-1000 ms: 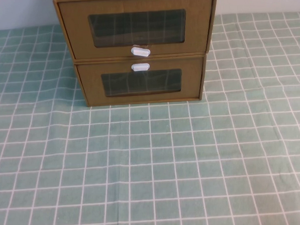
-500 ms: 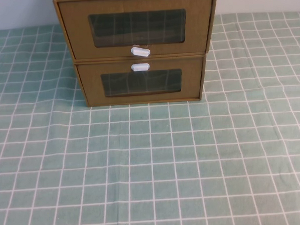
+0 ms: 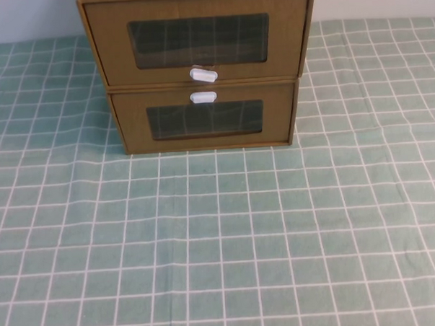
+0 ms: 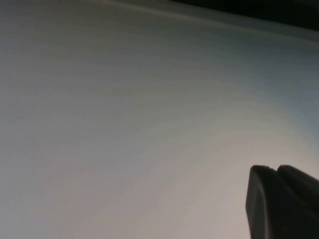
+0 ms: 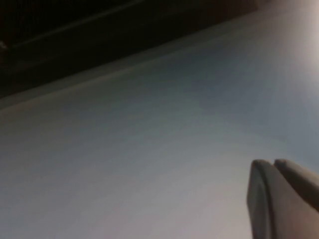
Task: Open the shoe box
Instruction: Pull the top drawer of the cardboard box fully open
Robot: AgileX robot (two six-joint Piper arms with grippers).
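The closed shoe box [image 3: 199, 70] stands far back on the table [image 3: 221, 242], centred. Left tool [image 4: 275, 172] and right tool [image 5: 273, 165], each pinched together, sit outside the high view. One should spread, then take a white handle [image 3: 203, 75] squarely.

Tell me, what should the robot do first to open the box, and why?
Probably bring the right gripper toward the white handle of the lower brown cardboard shoe box: it looks closed, and neither that gripper nor the left gripper is in the high view.
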